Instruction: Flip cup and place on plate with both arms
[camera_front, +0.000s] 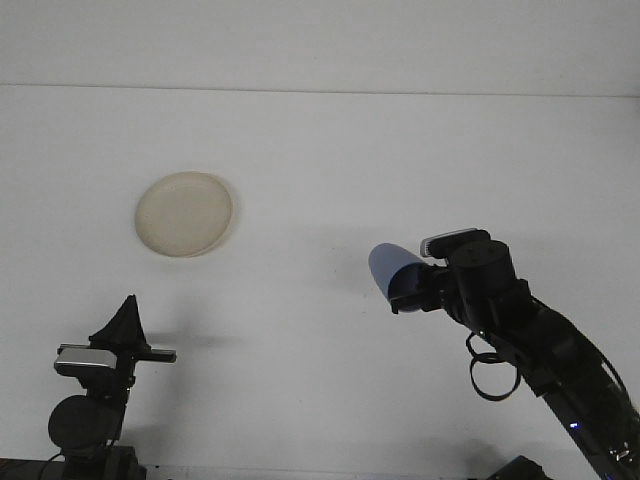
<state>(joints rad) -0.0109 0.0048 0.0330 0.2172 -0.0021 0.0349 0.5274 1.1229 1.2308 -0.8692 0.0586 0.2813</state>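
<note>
A blue cup (388, 268) hangs above the white table, tilted up to the left, with my right gripper (410, 295) shut on its lower end. It is right of centre in the front view. A cream round plate (184, 214) lies flat on the table at the left, far from the cup. My left gripper (122, 325) rests low at the bottom left, below the plate, its dark fingers meeting in a point with nothing between them.
The white table (320, 150) runs back to a wall edge near the top of the view. My right arm (545, 360) stretches in from the bottom right corner, with a cable loop hanging under it.
</note>
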